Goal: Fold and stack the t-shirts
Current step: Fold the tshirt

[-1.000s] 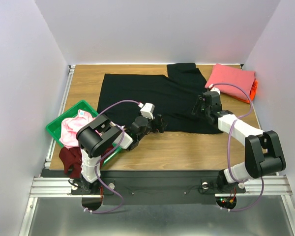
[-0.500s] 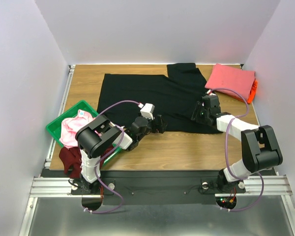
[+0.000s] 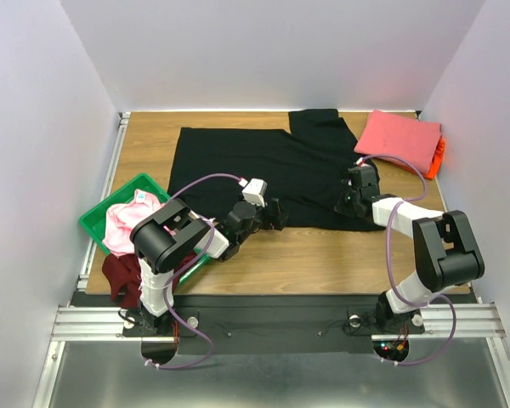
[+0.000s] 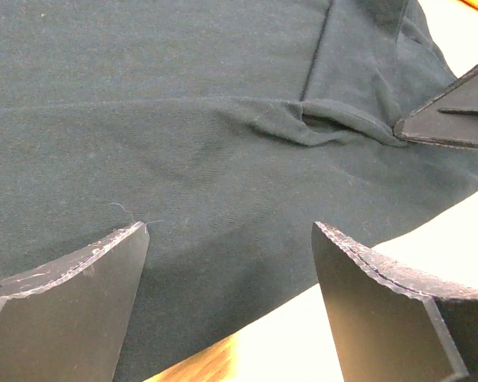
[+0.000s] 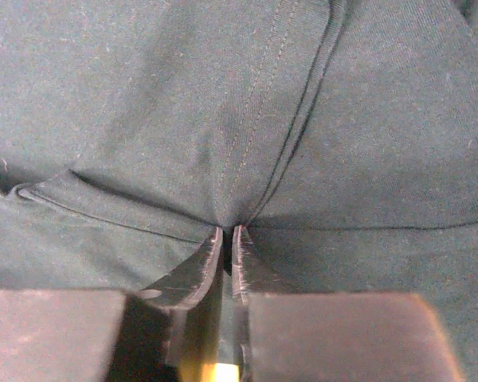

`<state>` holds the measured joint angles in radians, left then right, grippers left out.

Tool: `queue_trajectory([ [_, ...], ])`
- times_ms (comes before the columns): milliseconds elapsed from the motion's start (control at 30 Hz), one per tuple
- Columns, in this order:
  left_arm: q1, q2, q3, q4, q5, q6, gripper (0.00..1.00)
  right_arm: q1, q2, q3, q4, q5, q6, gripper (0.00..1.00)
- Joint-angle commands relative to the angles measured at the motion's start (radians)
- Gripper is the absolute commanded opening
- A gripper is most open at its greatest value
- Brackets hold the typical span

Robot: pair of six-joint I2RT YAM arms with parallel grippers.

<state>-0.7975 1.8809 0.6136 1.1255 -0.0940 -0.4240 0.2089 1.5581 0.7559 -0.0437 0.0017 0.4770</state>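
On the table (image 3: 323, 255), from above, your black tee (image 3: 255, 166) lay spread. Left wrist: your left gripper (image 4: 229, 231) gaped wide over its edge. Right wrist: your right gripper (image 5: 229, 231) pinched a fold of it.

Bright even overhead light, soft shadows, wrist views close and soft-focused, table (image 4: 454, 219) overexposed white.

No text, brand or number can be read anywhere — black t-shirt (image 3: 255, 166) and green tray (image 3: 98, 212) show none.
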Motion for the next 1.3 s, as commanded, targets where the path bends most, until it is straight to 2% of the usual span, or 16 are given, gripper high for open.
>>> queue_trajectory([
  [0,-0.006,-0.045,-0.003,0.02,-0.024,0.014,0.96,-0.008,-0.016,0.003,0.034,-0.019,0.003,0.05],
  [200,-0.006,-0.014,0.011,0.017,-0.033,0.014,0.95,-0.008,-0.058,0.029,0.034,-0.017,-0.003,0.03],
  [400,-0.005,-0.02,0.009,-0.001,-0.05,0.019,0.96,-0.008,-0.015,0.127,0.033,-0.032,-0.024,0.0],
  [667,-0.005,-0.028,0.003,-0.01,-0.062,0.024,0.96,-0.008,0.109,0.313,0.034,-0.038,-0.066,0.0],
  [900,-0.006,-0.025,0.011,-0.024,-0.058,0.022,0.96,-0.008,0.316,0.494,0.031,-0.106,-0.115,0.01],
  [1267,-0.006,-0.043,0.006,-0.044,-0.078,0.028,0.96,-0.005,0.428,0.654,0.034,-0.215,-0.12,0.06],
])
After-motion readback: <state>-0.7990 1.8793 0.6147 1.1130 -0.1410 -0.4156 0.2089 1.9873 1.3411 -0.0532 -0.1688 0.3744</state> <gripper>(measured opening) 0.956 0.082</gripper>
